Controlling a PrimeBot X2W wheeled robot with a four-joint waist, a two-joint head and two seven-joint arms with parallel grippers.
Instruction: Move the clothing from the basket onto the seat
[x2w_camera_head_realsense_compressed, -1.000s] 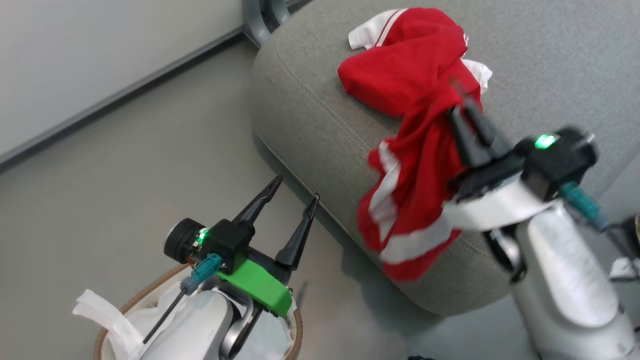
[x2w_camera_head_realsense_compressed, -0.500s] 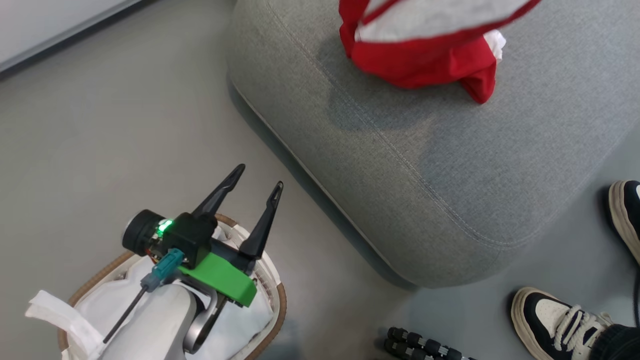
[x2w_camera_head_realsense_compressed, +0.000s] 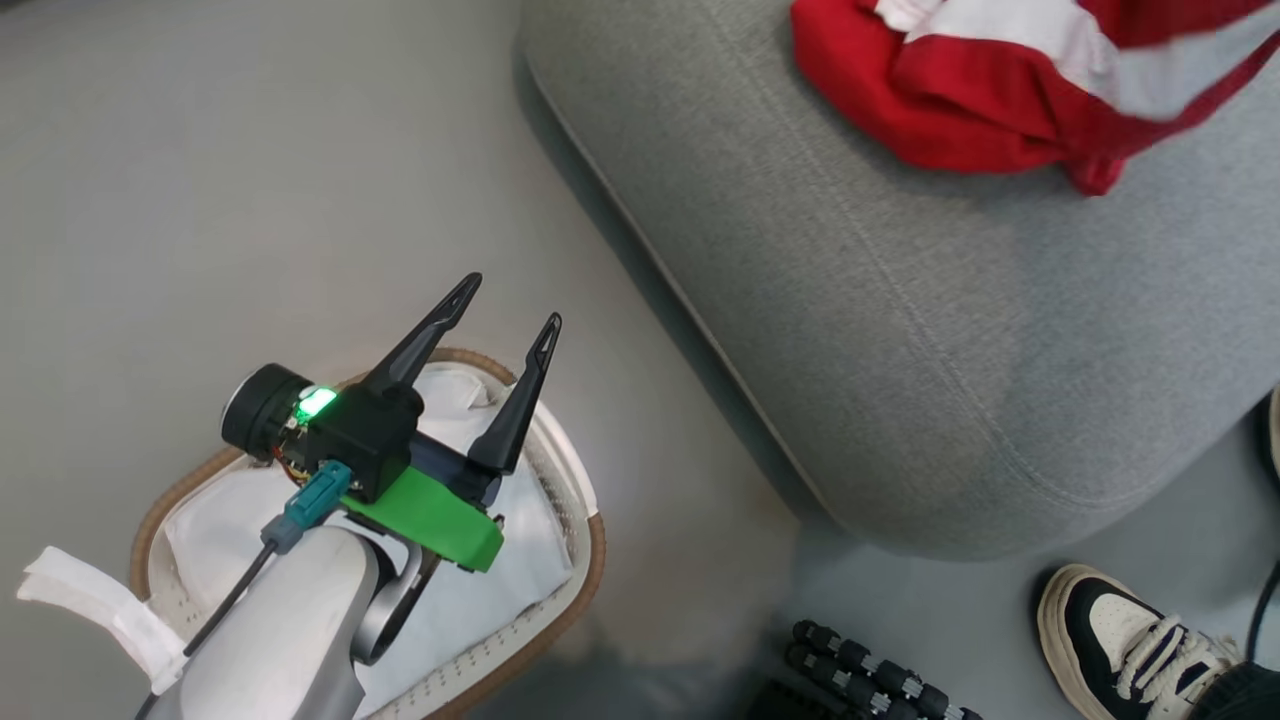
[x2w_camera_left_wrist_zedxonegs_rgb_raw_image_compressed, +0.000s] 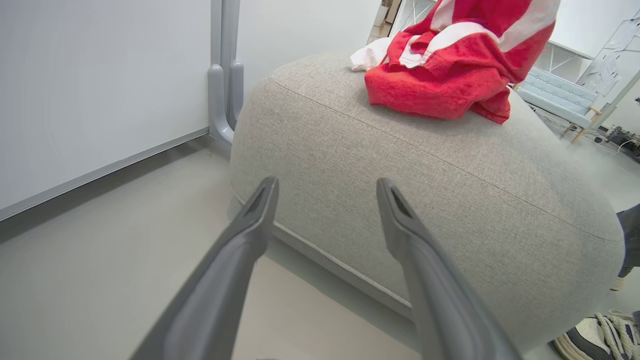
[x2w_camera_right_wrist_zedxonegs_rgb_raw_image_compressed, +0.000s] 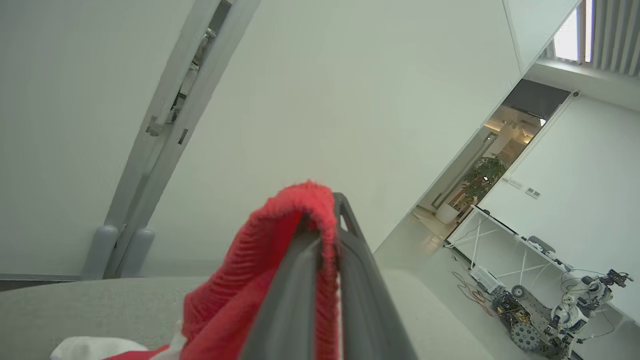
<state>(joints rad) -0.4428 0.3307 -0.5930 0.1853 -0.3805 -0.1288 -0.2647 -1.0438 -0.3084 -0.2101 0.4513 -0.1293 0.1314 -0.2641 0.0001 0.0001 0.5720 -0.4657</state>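
The clothing (x2w_camera_head_realsense_compressed: 1000, 110) is bright red and crumpled, with broad white stripes. It lies heaped on the far part of the grey seat (x2w_camera_head_realsense_compressed: 900, 320), with one stretch lifted up off it. The right gripper (x2w_camera_right_wrist_zedxonegs_rgb_raw_image_compressed: 322, 212) has its fingers pressed together on a ribbed red fold. The left gripper (x2w_camera_head_realsense_compressed: 511, 300) hangs over the basket (x2w_camera_head_realsense_compressed: 585, 520) at near left, fingers apart and holding nothing.
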